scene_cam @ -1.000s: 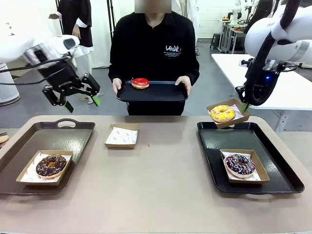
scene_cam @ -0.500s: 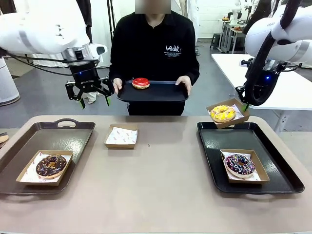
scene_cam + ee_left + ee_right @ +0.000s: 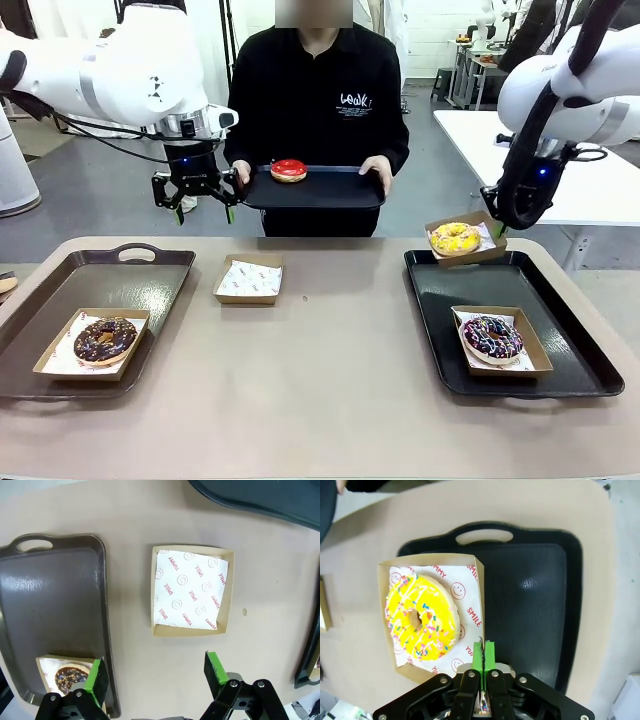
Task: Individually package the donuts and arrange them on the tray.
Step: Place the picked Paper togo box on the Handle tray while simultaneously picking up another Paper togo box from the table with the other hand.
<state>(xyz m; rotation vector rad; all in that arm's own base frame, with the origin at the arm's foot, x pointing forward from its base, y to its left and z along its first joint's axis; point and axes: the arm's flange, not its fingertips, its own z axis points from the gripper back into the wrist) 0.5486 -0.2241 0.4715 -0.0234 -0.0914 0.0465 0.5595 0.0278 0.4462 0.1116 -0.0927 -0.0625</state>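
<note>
Nearby, empty lined box (image 3: 190, 590), person's tray (image 3: 312, 188) bearing red donut (image 3: 288, 170)

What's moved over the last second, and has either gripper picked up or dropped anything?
The left gripper, open and empty, swung from the table's left edge toward the person's held tray with the red donut. The right gripper stayed shut on the yellow donut's box, edging it slightly down. Nothing was released; the other donuts are unmoved.

Grey floor (image 3: 90, 215) behind beige worktop (image 3: 320, 360); white table (image 3: 590, 180) at right; white curtain (image 3: 205, 70) rear left; cluttered bench (image 3: 475, 60) far right, bright even lighting
</note>
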